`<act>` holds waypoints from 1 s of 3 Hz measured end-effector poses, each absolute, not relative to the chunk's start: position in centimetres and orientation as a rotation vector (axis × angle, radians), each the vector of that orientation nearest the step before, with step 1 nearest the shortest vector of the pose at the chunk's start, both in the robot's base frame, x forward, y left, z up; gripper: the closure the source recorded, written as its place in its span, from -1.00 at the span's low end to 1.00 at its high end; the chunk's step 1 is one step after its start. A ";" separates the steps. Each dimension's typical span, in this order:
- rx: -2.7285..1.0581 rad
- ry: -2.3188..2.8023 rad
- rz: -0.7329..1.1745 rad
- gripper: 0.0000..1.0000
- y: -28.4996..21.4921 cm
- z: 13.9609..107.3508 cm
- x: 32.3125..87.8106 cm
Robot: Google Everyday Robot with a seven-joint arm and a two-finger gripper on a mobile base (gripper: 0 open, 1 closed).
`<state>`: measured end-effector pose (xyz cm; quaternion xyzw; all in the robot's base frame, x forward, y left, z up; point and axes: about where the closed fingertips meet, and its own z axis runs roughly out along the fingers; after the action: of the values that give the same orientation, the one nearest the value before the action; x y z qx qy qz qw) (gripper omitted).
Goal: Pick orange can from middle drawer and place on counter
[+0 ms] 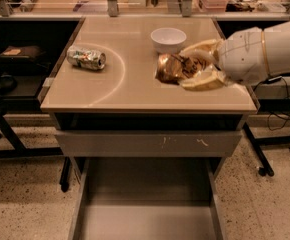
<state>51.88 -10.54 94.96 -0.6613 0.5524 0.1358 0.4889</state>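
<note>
The orange can [172,68] is a shiny copper can held on its side between my gripper's pale fingers [203,81]. My gripper [189,66] reaches in from the right and is shut on the can, just above the right half of the beige counter [120,84], in front of the white bowl. The middle drawer [145,204] is pulled open below, a grey tray with nothing showing in it. The blue can is hidden behind my arm.
A white bowl [168,39] stands at the counter's back right. A green-silver can [86,58] lies on its side at the left. A closed grey drawer front [147,143] with white scratches sits above the open drawer. Dark shelves stand on both sides.
</note>
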 end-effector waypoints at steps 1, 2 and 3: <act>-1.643 1.234 0.433 1.00 -7.5 97.0 55.5; -1.675 1.159 0.588 1.00 -3.9 97.4 59.3; -1.724 1.241 0.548 1.00 -1.0 97.0 63.4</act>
<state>63.36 -1.02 97.05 -0.6994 0.5033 0.2221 0.4564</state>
